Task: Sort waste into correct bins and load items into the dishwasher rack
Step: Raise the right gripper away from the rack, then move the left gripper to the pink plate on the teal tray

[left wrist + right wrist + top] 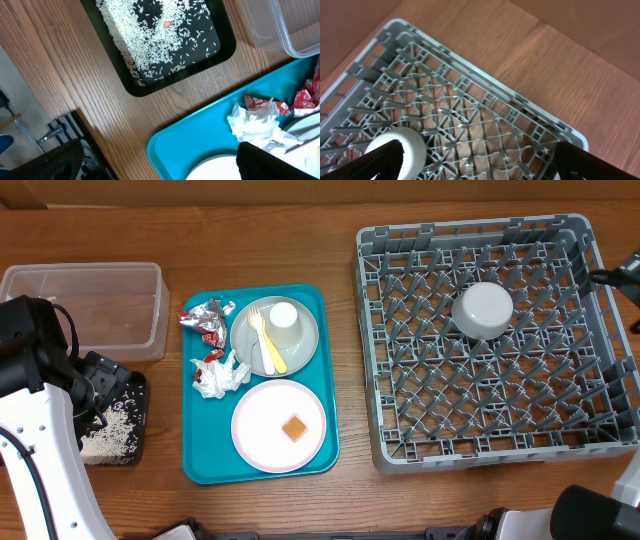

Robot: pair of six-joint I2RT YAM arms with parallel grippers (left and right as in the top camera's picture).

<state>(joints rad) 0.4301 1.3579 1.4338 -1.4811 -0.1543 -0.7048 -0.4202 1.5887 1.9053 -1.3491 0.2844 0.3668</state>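
The left fingers (pixel 275 160) stand wide apart with nothing between them, over the desk's 8 o'clock side above the black tray (pixel 225 47), which already carries the rice (pixel 160 40). At 10 o'clock, the clear tub (pixel 85 305) shows nothing inside.

On the teal tray (pixel 200 442) most of the work remains, I judge. The foil wrappers (pixel 207 318) at its 10 o'clock and the napkin (pixel 220 375) at 9 o'clock still need a bin. So does the orange cube (pixel 293 429) on the pink plate (pixel 255 425) at 6 o'clock. The grey-green plate (pixel 303 345) at 12 o'clock carries the cup (pixel 283 320) and cutlery (pixel 265 345); none of these is racked yet.

At 3 o'clock the rack (pixel 540 410) holds only the upturned bowl (pixel 482 310). The right fingers (pixel 595 160) hang wide open and empty over its 2 o'clock edge.
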